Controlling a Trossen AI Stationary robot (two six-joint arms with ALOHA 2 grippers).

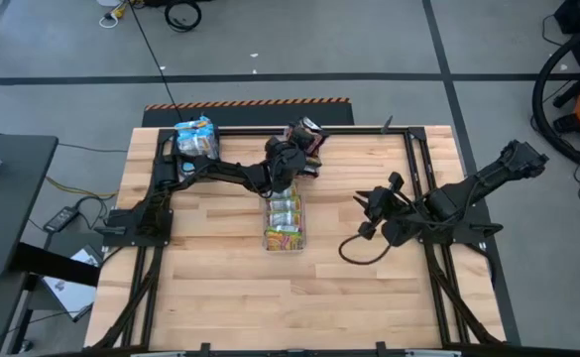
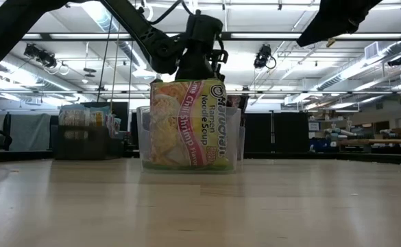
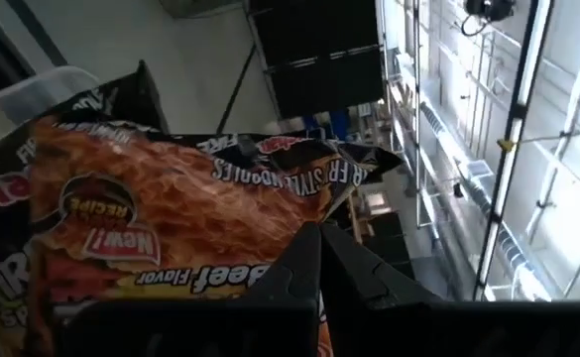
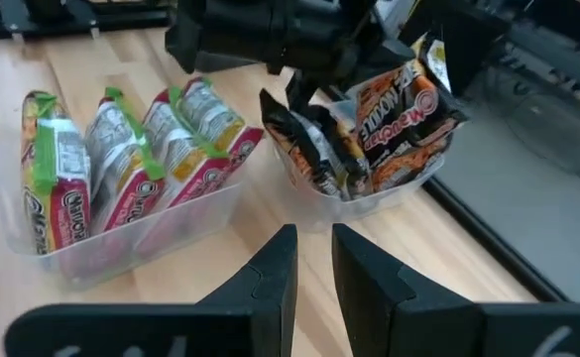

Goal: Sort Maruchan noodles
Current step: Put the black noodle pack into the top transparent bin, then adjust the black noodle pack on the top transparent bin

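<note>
My left gripper [image 1: 290, 164] hangs over a clear bin [image 4: 369, 203] of dark brown-orange Maruchan packets near the table's far edge and is shut on one packet [image 4: 304, 139]. Other brown packets [image 4: 404, 109] stand on edge in that bin. A second clear bin [image 1: 285, 223] at mid-table holds yellow-green and red packets [image 4: 121, 159], also on edge. Pale blue-silver packets [image 1: 195, 137] sit in a bin at the far left. My right gripper [image 1: 369, 210] waits to the right of the middle bin, open and holding nothing. My left gripper pinches the upper edge [image 3: 290, 223] of a dark brown-orange packet between its two fingers, pointing nearly level. The packet stands roughly upright below the fingers, its lower part down among the other brown packets in the bin.
Black frame rails [image 1: 413, 169] run along both sides and the far edge of the wooden table. A black cable [image 1: 354, 253] loops on the table by my right arm. Bare wood [image 1: 290, 297] stretches across the near half.
</note>
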